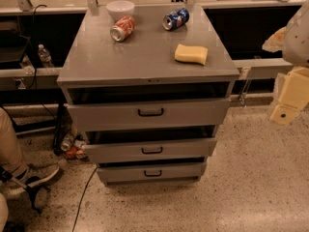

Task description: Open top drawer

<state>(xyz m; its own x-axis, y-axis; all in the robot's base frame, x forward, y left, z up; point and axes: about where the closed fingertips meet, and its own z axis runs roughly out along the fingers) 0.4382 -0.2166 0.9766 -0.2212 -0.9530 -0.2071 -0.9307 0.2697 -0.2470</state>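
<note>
The top drawer (149, 114) is the widest and tallest-fronted of three grey drawers in a grey metal cabinet (145, 57). It has a small black bar handle (150, 112). It stands pulled out a little, with a dark gap above its front. The two narrower drawers, middle (152, 150) and bottom (152, 172), are also slightly out. My gripper (288, 100), cream-coloured, hangs at the far right edge of the view. It is higher than the top drawer and well apart from it, touching nothing.
On the cabinet top lie a white bowl (120, 7), a red can (122, 28), a blue can (175, 19) and a yellow sponge (191, 53). A person's leg and shoe (24, 170) are at the left. Cans (72, 146) and a cable (87, 192) lie on the floor.
</note>
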